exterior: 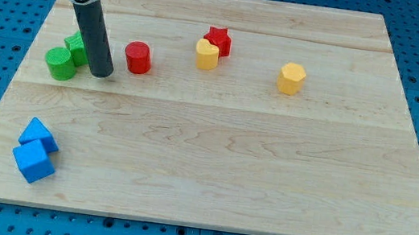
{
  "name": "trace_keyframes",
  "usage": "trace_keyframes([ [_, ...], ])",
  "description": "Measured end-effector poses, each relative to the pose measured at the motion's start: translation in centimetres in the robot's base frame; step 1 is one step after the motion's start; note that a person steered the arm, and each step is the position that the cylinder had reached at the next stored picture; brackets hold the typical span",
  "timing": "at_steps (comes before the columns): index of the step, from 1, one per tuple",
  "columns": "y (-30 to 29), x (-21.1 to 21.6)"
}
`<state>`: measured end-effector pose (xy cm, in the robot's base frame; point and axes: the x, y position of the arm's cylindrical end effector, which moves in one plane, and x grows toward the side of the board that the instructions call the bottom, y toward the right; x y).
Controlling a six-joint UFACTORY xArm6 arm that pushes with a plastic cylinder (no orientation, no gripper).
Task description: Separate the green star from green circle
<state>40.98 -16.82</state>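
Observation:
The green circle (59, 64) sits near the view's left edge of the wooden board (212, 158). The green star (76, 46) touches it at its upper right and is partly hidden by my rod. My tip (101, 74) rests on the board just right of both green blocks, close against the star. A red cylinder (137, 57) stands a short way to the right of my tip.
A yellow block (206, 54) touches a red star (219, 40) at the top centre. A yellow hexagon (291, 78) lies further right. Two blue blocks (35, 151) sit together at the lower left near the board's edge.

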Motion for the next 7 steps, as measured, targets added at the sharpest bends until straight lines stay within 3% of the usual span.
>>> trace_keyframes([
  [3, 11.6, -3.3],
  [4, 9.8, -2.9],
  [5, 2.7, 2.9],
  [6, -1.2, 6.0],
  [7, -11.1, 3.8],
])
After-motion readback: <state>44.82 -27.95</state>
